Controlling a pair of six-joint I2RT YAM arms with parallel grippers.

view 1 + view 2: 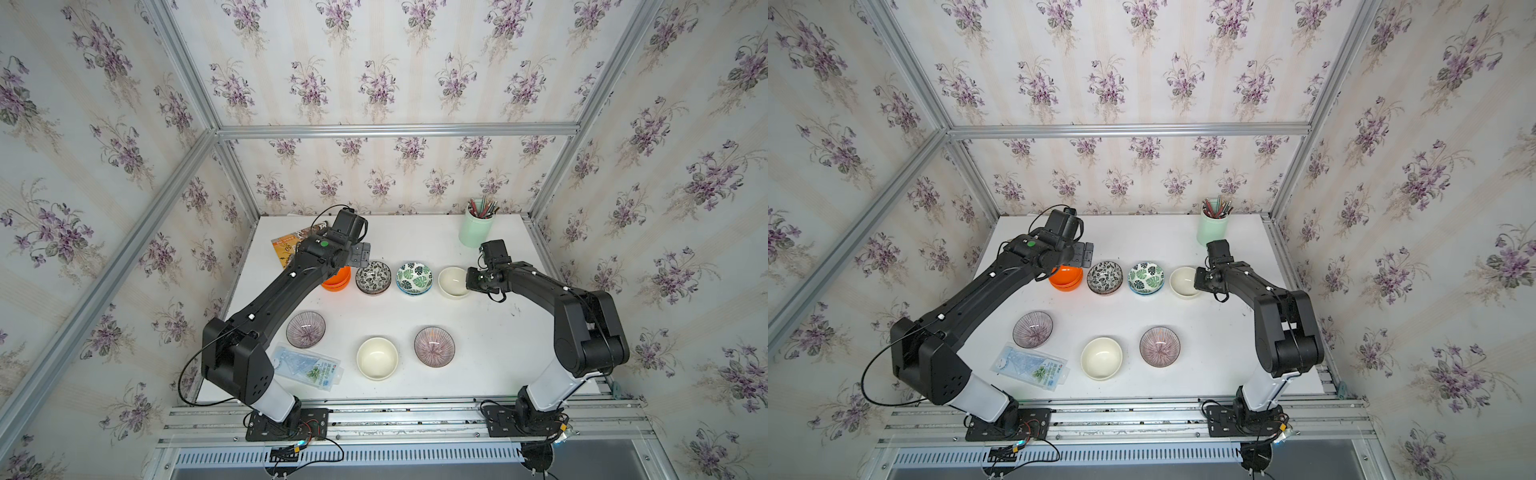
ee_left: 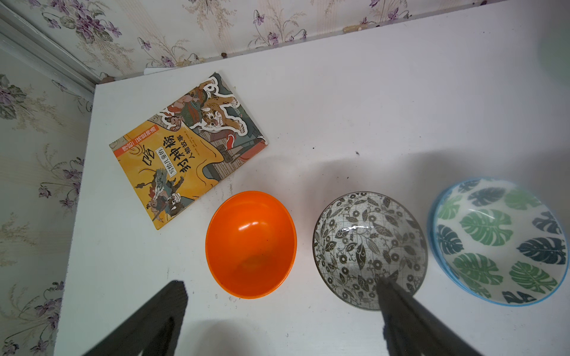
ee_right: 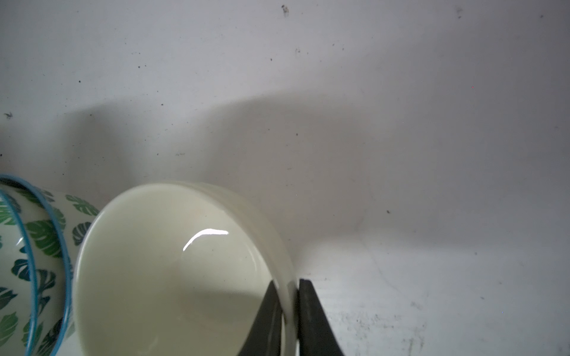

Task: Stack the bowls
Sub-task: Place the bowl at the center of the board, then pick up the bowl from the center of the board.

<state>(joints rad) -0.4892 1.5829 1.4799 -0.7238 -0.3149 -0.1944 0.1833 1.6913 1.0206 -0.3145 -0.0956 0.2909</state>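
back row: orange bowls (image 1: 336,279), black-white leaf bowls (image 1: 373,277), green leaf bowls (image 1: 414,277) and back cream bowl (image 1: 453,281) sit in a line across the middle of the table (image 1: 415,241). The first three look doubled up.
front row: left purple bowl (image 1: 306,329), front cream bowl (image 1: 377,358) and right purple bowl (image 1: 434,346), each on its own, well apart.
right claw: right gripper (image 3: 288,283) pinches the back cream bowl's wall, one finger inside, one outside.
left claw: left gripper (image 2: 279,283) is spread wide and holds nothing, hanging above the orange and black-white leaf bowls.
open room: bare table behind the back row and between the rows. The pencil cup (image 1: 476,228) is near the far right corner, the plastic packet (image 1: 307,365) near the front edge.
wrist views only: the left wrist shows the whole book (image 2: 188,151) cover by the far left corner, while in both top views the arm covers most of it. The finger placement on the cream rim shows only from the right wrist.
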